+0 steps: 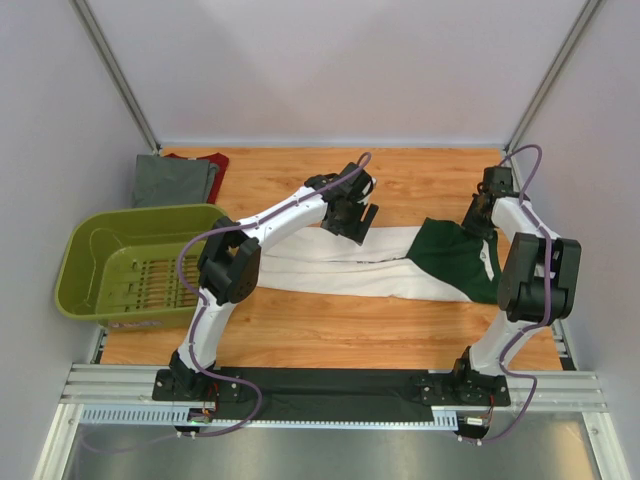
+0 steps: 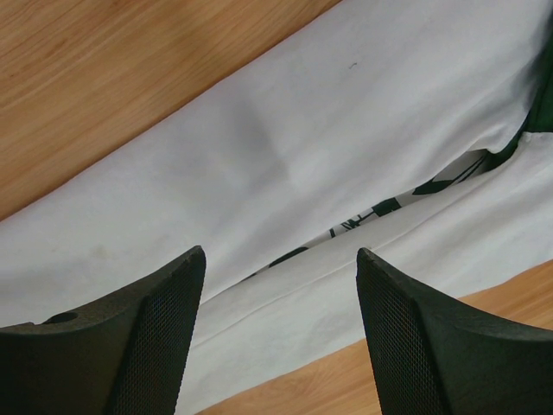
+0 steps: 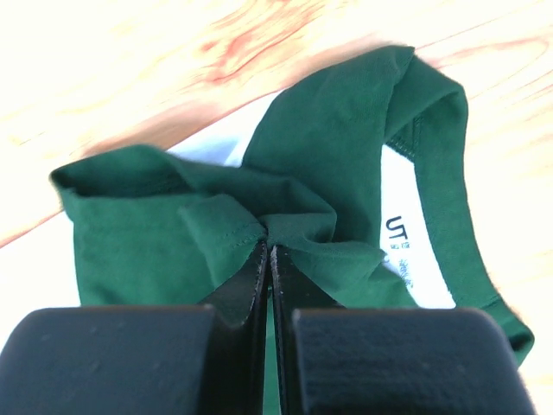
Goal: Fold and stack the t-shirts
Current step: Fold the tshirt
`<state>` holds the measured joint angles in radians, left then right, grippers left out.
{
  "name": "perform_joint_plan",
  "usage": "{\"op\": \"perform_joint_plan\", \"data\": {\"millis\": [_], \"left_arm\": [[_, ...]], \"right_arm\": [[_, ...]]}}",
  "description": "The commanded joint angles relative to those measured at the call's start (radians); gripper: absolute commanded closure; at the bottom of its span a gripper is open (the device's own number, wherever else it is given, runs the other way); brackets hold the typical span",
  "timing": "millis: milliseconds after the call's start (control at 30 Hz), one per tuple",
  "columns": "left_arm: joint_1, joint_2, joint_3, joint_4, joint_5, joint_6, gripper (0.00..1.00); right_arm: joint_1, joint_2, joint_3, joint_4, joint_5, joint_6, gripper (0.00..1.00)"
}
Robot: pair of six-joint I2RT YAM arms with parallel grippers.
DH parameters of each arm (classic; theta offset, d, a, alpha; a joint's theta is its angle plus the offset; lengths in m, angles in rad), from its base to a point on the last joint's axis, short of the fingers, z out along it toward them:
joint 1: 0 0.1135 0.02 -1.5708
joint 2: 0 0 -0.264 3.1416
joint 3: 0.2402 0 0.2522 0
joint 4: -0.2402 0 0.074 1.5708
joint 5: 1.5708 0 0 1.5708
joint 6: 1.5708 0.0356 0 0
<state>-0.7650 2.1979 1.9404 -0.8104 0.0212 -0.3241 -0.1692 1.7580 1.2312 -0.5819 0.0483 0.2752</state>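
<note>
A white t-shirt (image 1: 330,265) with a dark green shoulder part (image 1: 455,260) lies in a long folded strip across the wooden table. My left gripper (image 1: 355,222) hovers open just above the strip's white left-hand part (image 2: 302,130); its fingers (image 2: 280,252) straddle a folded edge and hold nothing. My right gripper (image 1: 480,215) is at the green end, shut on a pinch of the green cloth (image 3: 337,147) bunched at its fingertips (image 3: 270,245). A folded grey t-shirt (image 1: 172,180) lies on a dark red one (image 1: 215,160) at the back left.
An olive-green plastic basket (image 1: 90,250) stands at the left edge, beside the left arm's elbow. White walls close in the back and both sides. Bare wood (image 1: 330,335) shows in front of the shirt.
</note>
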Motion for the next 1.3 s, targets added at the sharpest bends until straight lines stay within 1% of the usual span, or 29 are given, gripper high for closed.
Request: {"op": "perform_joint_plan", "data": {"millis": [0,233,333,400,433,467,500,533,600,633,667,700,733,800,833,867,967,1000,1033,1067,1100,1200,1233,1267], "left_arm": [[0.006,0.005,0.035,-0.018,-0.009,0.03,0.23],[0.007,0.01,0.045,-0.019,-0.009,0.034,0.23],[0.009,0.014,0.048,-0.018,-0.007,0.033,0.23],[0.013,0.017,0.052,-0.019,-0.02,0.03,0.23],[0.012,0.02,0.061,-0.03,-0.02,0.027,0.23],[0.015,0.02,0.066,-0.033,-0.02,0.025,0.22],[0.015,0.019,0.071,-0.041,-0.055,0.02,0.22],[0.016,0.017,0.078,-0.045,-0.061,0.019,0.22],[0.023,0.0,0.077,-0.055,-0.061,0.01,0.21],[0.026,-0.009,0.077,-0.058,-0.061,0.005,0.21],[0.029,-0.03,0.075,-0.067,-0.07,0.002,0.21],[0.03,-0.043,0.074,-0.076,-0.082,-0.006,0.2],[0.032,-0.056,0.066,-0.087,-0.099,-0.012,0.2],[0.039,-0.105,0.045,-0.133,-0.164,-0.044,0.19],[0.05,-0.139,0.016,-0.175,-0.209,-0.065,0.19],[0.058,-0.156,-0.001,-0.202,-0.23,-0.128,0.19],[0.102,-0.213,-0.096,-0.294,-0.269,-0.237,0.2],[0.111,-0.227,-0.122,-0.311,-0.28,-0.315,0.2],[0.128,-0.242,-0.179,-0.331,-0.29,-0.354,0.2],[0.135,-0.272,-0.208,-0.332,-0.302,-0.425,0.2],[0.138,-0.288,-0.262,-0.332,-0.311,-0.464,0.2],[0.138,-0.329,-0.325,-0.317,-0.348,-0.608,0.2],[0.138,-0.336,-0.348,-0.323,-0.365,-0.644,0.2],[0.141,-0.333,-0.354,-0.332,-0.41,-0.715,0.2]], "right_arm": [[0.0,0.018,0.045,0.051,0.076,-0.019,1.0],[0.0,0.024,0.063,0.053,0.133,0.051,0.95],[0.0,0.026,0.039,0.077,0.116,0.079,0.87],[0.0,0.032,0.019,0.123,0.12,0.094,0.84],[0.0,0.055,0.021,0.126,0.125,0.097,0.8],[-0.001,0.069,0.036,0.123,0.128,0.101,0.79],[-0.001,0.095,0.057,0.091,0.124,0.102,0.77],[-0.001,0.103,0.097,0.074,0.117,0.101,0.69],[-0.001,0.104,0.126,0.03,0.114,0.104,0.57],[-0.001,0.091,0.148,0.008,0.113,0.111,0.34],[-0.003,0.083,0.189,-0.046,0.11,0.119,0.25],[-0.001,0.057,0.206,-0.067,0.078,0.124,0.17],[0.0,0.037,0.215,-0.082,0.061,0.128,0.07],[0.011,-0.033,0.22,-0.117,0.061,0.134,0.0],[0.02,-0.058,0.203,-0.131,0.07,0.136,0.0],[0.025,-0.081,0.195,-0.136,0.068,0.14,0.0],[0.046,-0.158,0.154,-0.151,0.055,0.174,0.0],[0.054,-0.191,0.107,-0.147,0.029,0.185,0.01],[0.06,-0.209,0.079,-0.133,0.013,0.196,0.01],[0.075,-0.222,0.05,-0.099,-0.002,0.212,0.02],[0.085,-0.244,-0.01,-0.084,-0.008,0.217,0.02],[0.103,-0.249,-0.061,-0.058,-0.033,0.24,0.03],[0.105,-0.249,-0.088,-0.05,-0.066,0.245,0.04],[0.106,-0.249,-0.098,-0.033,-0.108,0.249,0.05]]}}
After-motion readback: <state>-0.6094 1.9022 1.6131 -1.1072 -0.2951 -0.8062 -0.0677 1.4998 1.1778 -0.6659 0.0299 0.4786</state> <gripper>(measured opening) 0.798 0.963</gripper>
